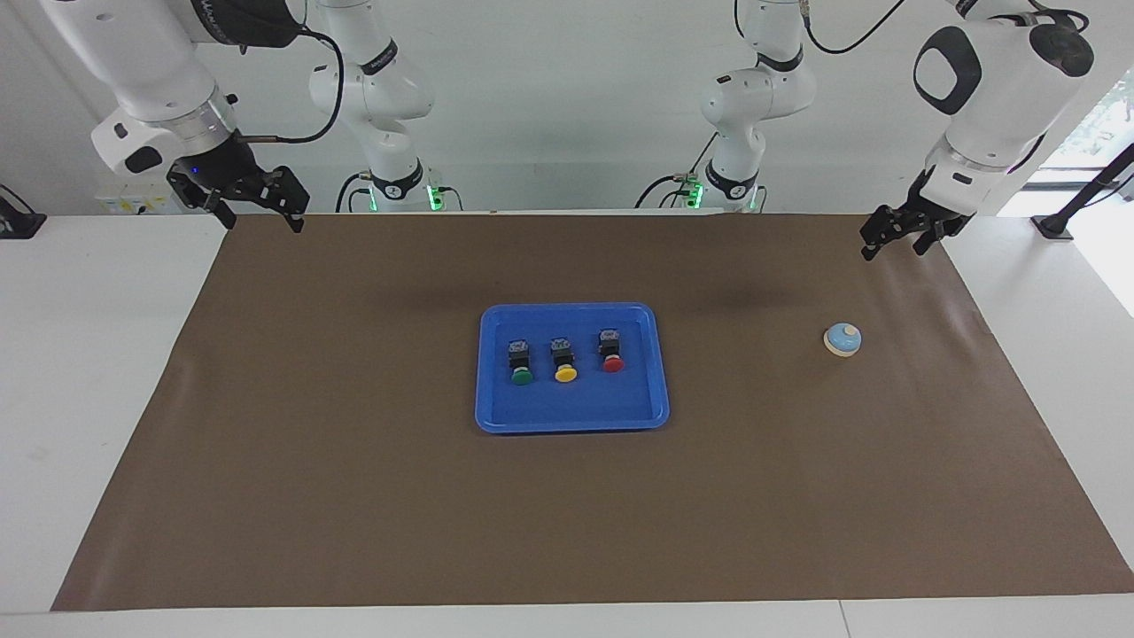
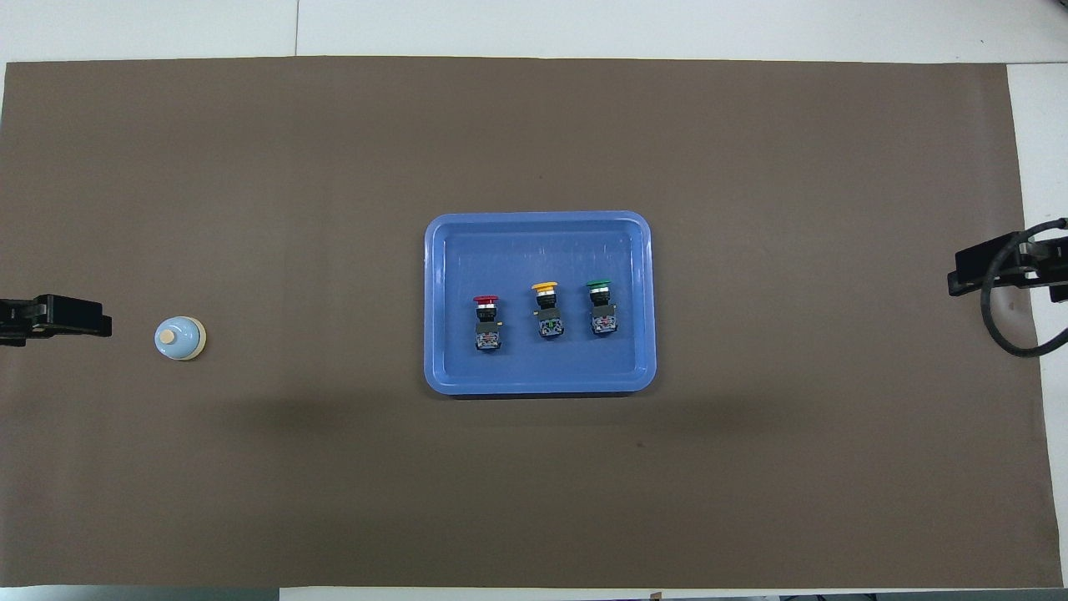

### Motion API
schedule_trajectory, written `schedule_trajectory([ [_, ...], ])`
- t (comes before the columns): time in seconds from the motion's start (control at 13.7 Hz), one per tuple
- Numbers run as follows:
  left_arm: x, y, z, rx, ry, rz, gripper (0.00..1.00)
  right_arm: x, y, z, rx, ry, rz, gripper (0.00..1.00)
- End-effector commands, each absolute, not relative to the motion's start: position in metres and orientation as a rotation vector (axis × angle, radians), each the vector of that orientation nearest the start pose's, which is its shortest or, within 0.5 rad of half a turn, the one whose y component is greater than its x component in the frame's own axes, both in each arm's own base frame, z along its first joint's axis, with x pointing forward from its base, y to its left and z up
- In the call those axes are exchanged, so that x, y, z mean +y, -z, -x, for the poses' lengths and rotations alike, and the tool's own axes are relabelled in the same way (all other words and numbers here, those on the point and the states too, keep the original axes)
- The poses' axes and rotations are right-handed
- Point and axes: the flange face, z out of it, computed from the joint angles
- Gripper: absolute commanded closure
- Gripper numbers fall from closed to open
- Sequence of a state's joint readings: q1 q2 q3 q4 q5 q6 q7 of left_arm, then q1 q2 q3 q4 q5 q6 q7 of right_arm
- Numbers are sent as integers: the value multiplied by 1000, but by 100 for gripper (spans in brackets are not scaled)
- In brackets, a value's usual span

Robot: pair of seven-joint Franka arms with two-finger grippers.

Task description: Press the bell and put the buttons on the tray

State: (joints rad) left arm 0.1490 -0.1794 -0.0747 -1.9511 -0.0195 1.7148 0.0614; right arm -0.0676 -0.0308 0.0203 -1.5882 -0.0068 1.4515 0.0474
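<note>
The blue tray (image 1: 571,418) (image 2: 538,222) lies mid-table with three buttons lying in a row in it: green (image 1: 522,363) (image 2: 601,307), yellow (image 1: 564,361) (image 2: 546,310) and red (image 1: 611,352) (image 2: 486,321). The small blue-and-cream bell (image 1: 842,339) (image 2: 180,339) stands alone on the mat toward the left arm's end. My left gripper (image 1: 895,251) (image 2: 83,315) hangs open and holds nothing, raised over the middle of the mat's edge at the left arm's end, well clear of the bell. My right gripper (image 1: 264,221) (image 2: 968,275) waits open over the middle of the mat's edge at the right arm's end.
A brown mat (image 1: 354,496) covers most of the white table (image 1: 89,372). Apart from the tray and the bell, nothing stands on the mat. A black cable loop (image 2: 1014,334) hangs from the right arm.
</note>
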Motion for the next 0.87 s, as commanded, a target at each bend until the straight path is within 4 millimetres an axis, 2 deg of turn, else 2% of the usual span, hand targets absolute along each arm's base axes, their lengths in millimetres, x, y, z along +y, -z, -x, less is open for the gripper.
schedule_trajectory([
  [0.0,7,-588,-515,66,-155,3127,0,-28,-622,-529,137,-175,3152,0],
  [0.07,-4,-589,-518,100,-152,3125,0,-28,-622,-529,138,-177,3152,0],
  [0.29,-5,-589,-525,106,-135,3125,0,-28,-622,-529,138,-177,3152,0],
  [0.44,4,-579,-550,85,-178,3130,0,-28,-622,-529,138,-177,3152,0],
  [0.51,-2,-583,-551,101,-162,3130,0,-28,-622,-529,137,-175,3152,0],
  [0.8,-1,-579,-553,102,-128,3127,0,-28,-622,-529,137,-175,3152,0],
])
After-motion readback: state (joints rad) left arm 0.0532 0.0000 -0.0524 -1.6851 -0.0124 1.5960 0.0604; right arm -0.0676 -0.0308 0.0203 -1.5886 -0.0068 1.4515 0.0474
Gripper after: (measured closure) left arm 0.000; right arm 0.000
